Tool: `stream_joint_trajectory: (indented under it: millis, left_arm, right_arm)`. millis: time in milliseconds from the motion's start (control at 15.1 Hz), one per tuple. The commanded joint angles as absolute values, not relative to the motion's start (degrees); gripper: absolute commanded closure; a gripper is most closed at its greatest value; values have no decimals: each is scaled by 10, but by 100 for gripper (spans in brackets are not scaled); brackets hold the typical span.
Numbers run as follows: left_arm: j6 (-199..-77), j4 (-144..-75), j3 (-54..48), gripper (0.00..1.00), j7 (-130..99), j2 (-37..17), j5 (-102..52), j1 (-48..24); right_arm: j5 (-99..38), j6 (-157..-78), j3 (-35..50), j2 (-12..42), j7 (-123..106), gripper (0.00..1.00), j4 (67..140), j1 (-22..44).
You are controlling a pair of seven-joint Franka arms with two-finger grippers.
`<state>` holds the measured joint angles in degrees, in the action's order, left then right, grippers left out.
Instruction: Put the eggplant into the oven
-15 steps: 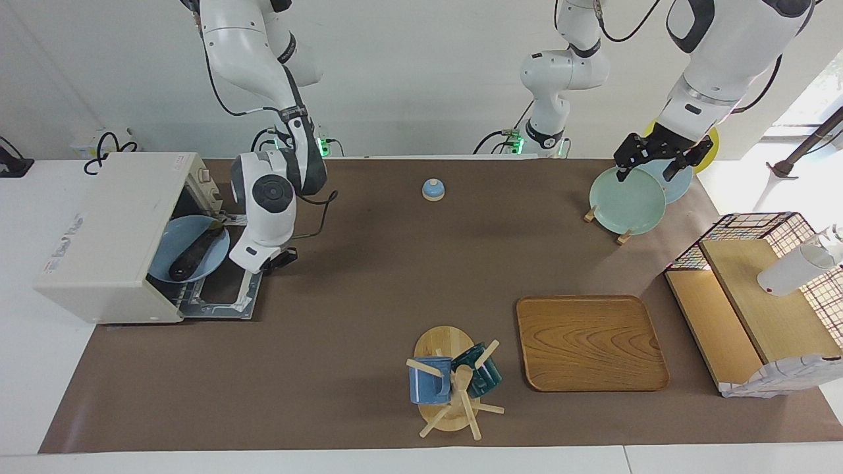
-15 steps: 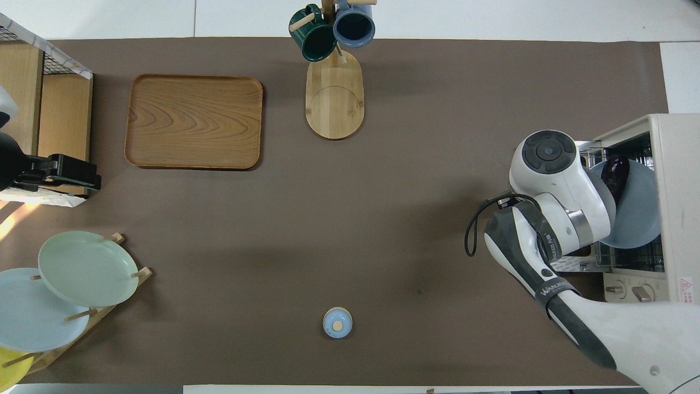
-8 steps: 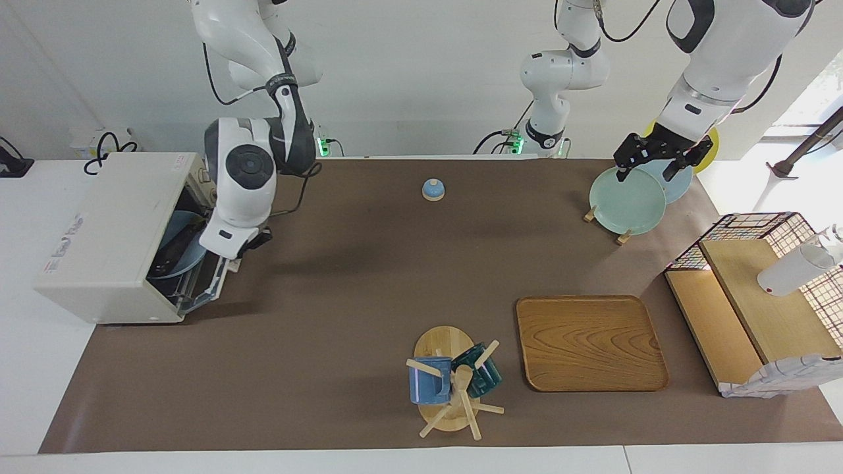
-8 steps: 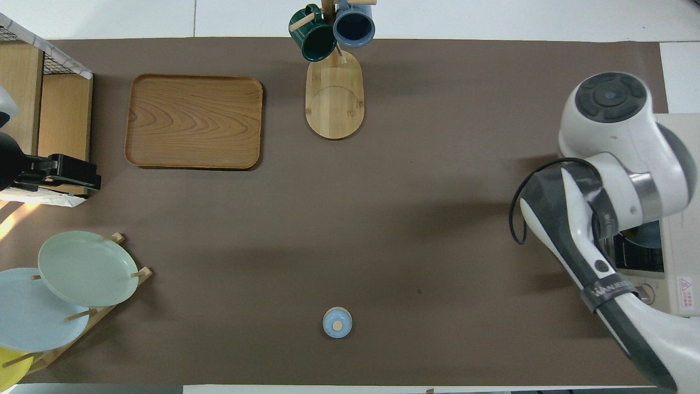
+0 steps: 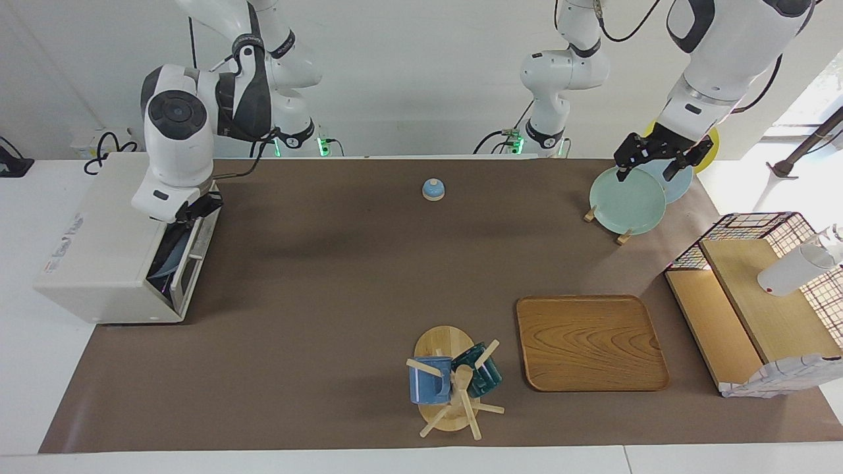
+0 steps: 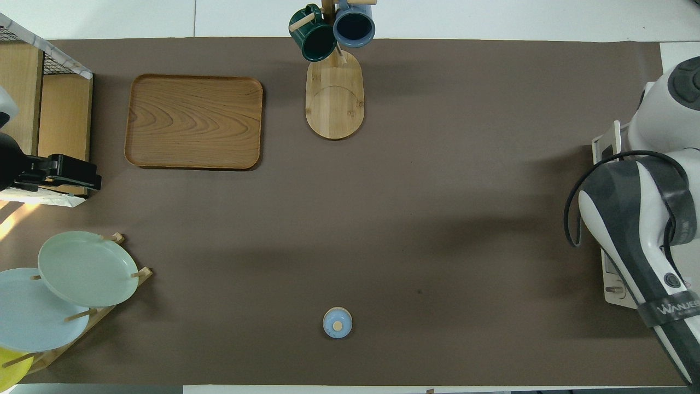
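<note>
The cream-white oven point(image 5: 99, 237) stands at the right arm's end of the table; only its front edge point(image 6: 615, 284) shows past the arm in the overhead view. Its door point(image 5: 190, 260) is swung up to almost shut, leaving a narrow gap. Through the gap a sliver of the blue plate point(image 5: 164, 262) shows. The eggplant is hidden inside the oven. My right gripper point(image 5: 197, 208) is at the door's top edge. My left gripper point(image 5: 651, 164) hangs open and empty over the plate rack and waits.
A small blue bell point(image 5: 433, 189) sits near the robots. A rack with pale plates point(image 5: 627, 201), a wooden tray point(image 5: 591, 342), a mug tree with two mugs point(image 5: 451, 385) and a wire-sided wooden shelf point(image 5: 757, 309) fill the left arm's half.
The oven door has swung up from lying flat to almost shut, with my right gripper rising along with it. The eggplant on its blue plate has gone out of sight. The left arm has not moved.
</note>
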<state>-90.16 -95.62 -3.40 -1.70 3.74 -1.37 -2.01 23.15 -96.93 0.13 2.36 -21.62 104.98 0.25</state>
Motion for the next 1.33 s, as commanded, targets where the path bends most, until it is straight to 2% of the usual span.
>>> stream_joint_trajectory:
  millis: [0,133,199,930,1129,1262]
  left_arm:
    - [-895,-957,-32,0,-9,41,-4,-20]
    - [-895,-957,-33,0,-9,41,-4,-20]
    - [-895,-957,-32,0,-9,41,-4,-20]
    - [-895,-957,-32,0,-9,41,-4,-20]
    - [-895,-957,-32,0,-9,41,-4,-20]
    - [-895,-957,-32,0,-9,41,-4,-20]
  right_arm:
    - [133,-989,4,3,-202,97,1070,-9]
    - [120,-1117,10,-6,-141,99,1158,-4]
    - [120,-1140,11,-4,-115,99,1179,8]
    - [170,-1095,6,-3,-175,94,1178,-40]
    - [169,-1061,7,-1,-185,80,1149,-40]
    - [160,-1038,8,-1,-185,52,1126,-37]
